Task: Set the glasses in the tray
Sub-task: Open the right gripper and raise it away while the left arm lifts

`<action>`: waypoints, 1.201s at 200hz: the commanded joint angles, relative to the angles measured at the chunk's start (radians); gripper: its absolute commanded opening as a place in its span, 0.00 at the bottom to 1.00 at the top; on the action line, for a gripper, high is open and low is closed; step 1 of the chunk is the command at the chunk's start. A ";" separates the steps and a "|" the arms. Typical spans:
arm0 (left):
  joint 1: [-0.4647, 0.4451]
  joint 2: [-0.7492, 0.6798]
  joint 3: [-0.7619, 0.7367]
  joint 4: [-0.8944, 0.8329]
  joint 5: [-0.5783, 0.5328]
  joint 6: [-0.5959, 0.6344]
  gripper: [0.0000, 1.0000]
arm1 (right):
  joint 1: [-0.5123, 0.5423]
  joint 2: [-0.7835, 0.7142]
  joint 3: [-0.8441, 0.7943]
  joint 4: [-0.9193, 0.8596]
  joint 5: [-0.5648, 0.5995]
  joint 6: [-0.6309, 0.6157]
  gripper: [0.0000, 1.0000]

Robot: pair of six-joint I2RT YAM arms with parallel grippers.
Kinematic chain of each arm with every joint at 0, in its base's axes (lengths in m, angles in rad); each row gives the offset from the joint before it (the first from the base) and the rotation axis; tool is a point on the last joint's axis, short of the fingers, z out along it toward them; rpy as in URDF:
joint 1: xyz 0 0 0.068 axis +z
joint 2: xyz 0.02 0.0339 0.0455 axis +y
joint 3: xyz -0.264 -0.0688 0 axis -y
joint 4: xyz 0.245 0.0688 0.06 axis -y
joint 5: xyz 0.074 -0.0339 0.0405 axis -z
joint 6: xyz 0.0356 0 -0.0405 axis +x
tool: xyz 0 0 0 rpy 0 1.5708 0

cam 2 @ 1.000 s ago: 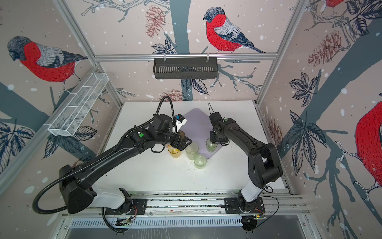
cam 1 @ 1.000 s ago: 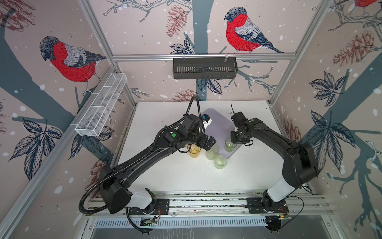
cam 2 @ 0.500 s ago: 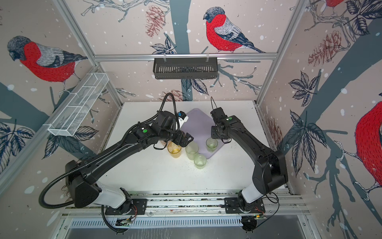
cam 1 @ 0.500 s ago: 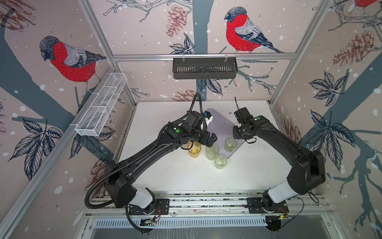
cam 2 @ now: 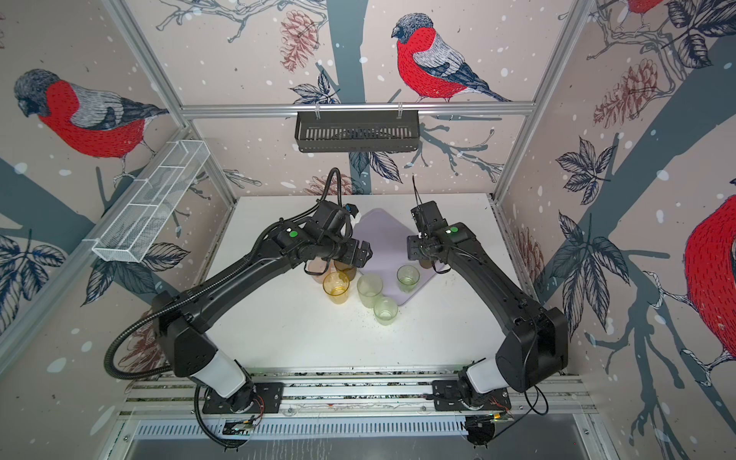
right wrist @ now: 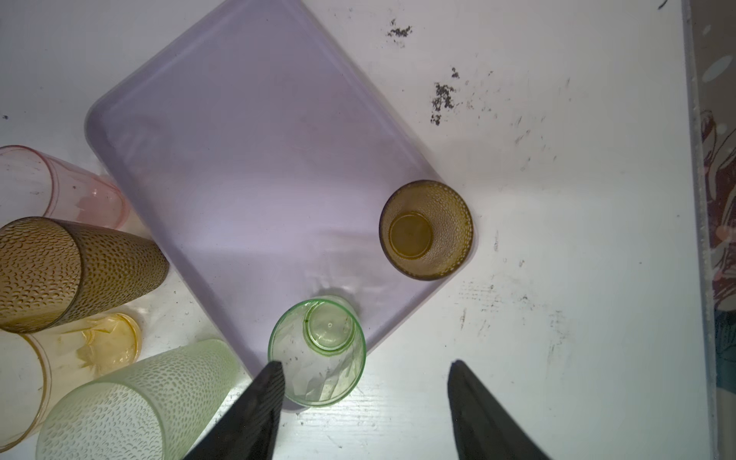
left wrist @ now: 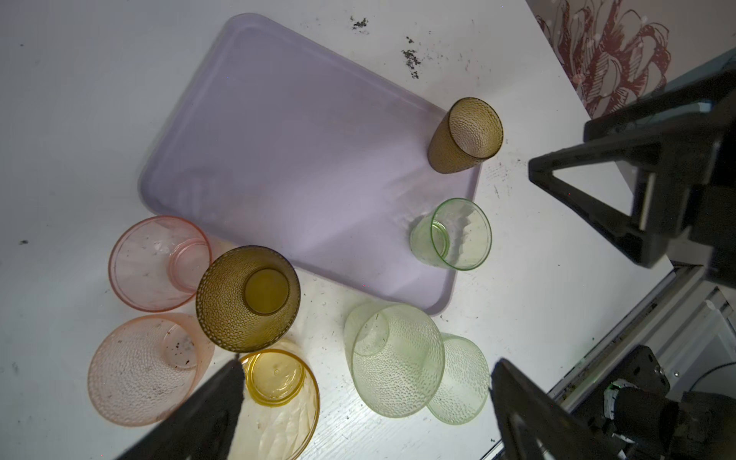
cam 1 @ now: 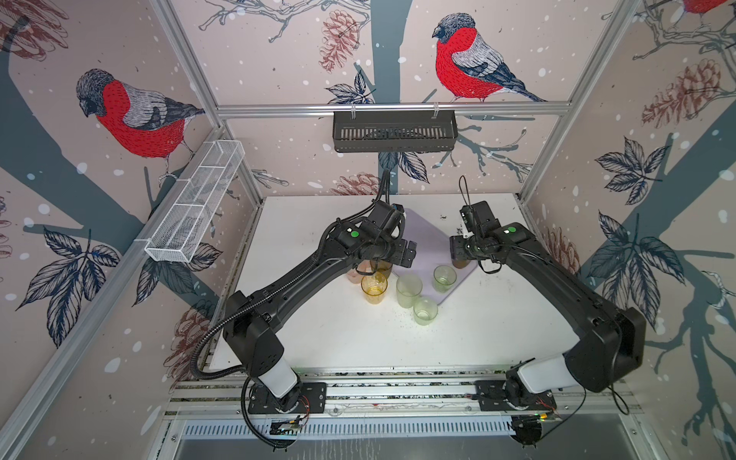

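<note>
The lilac tray (right wrist: pixel 239 159), long axis far-left to near-right on the table (cam 1: pixel 338 338), holds an upright brown tumbler (right wrist: pixel 426 231) and green tumbler (right wrist: pixel 318 358) at its near-right end. Six other tumblers (left wrist: pixel 247 298) stand upright just left and near of it. The left claw (left wrist: pixel 366 364) and right claw (right wrist: pixel 365 363) are both spread.

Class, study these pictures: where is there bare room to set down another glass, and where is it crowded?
Most of the tray is bare: everything away from the brown tumbler and green tumbler standing along one short edge. The front of the table is bare too. Crowded: six tumblers bunched outside one long edge, around the amber tumbler.
</note>
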 commanded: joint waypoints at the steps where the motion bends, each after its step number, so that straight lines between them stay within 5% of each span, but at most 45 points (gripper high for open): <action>1: 0.004 0.012 0.027 -0.119 -0.082 -0.060 0.96 | -0.007 -0.040 -0.015 0.034 0.005 -0.062 0.71; 103: 0.157 0.030 0.069 -0.264 -0.074 -0.090 0.96 | -0.040 -0.185 -0.067 0.163 -0.150 -0.073 0.87; 240: 0.377 0.279 0.211 -0.273 0.017 0.112 0.81 | -0.040 -0.143 0.002 0.191 -0.280 -0.123 0.97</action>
